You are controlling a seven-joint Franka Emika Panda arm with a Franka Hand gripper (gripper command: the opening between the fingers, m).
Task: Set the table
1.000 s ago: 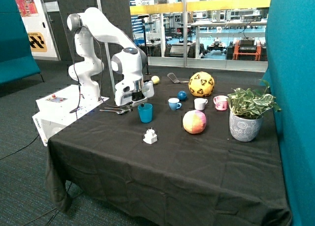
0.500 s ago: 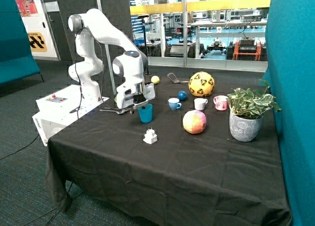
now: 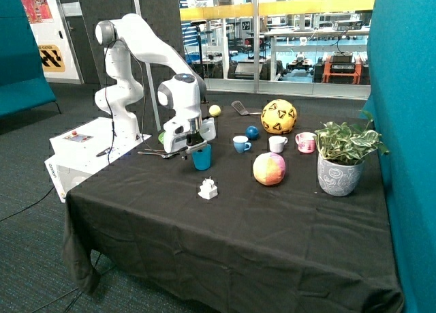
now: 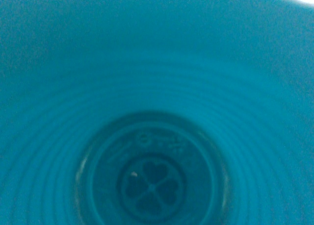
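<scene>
The gripper (image 3: 195, 145) sits right at the rim of the blue cup (image 3: 201, 157), which stands upright on the table (image 3: 272, 238) near the edge closest to the robot's base; whether it grips the rim or is merely lowered onto it cannot be told. The wrist view is filled by the cup's ribbed blue inside (image 4: 157, 87), and on its floor is a moulded four-leaf clover mark (image 4: 152, 183); the small raised lettering above it is unreadable. The table, draped in creased black cloth, is broader across the outside view than it is deep. On it, past the cup, stand a small blue-and-white cup (image 3: 240, 144), a white cup (image 3: 276, 144) and a pink mug (image 3: 306, 142) in a row, with a yellow ball (image 3: 278, 116) behind and a potted plant (image 3: 342, 159) at the far end. A white adapter (image 3: 208, 189) lies just in front of the blue cup
</scene>
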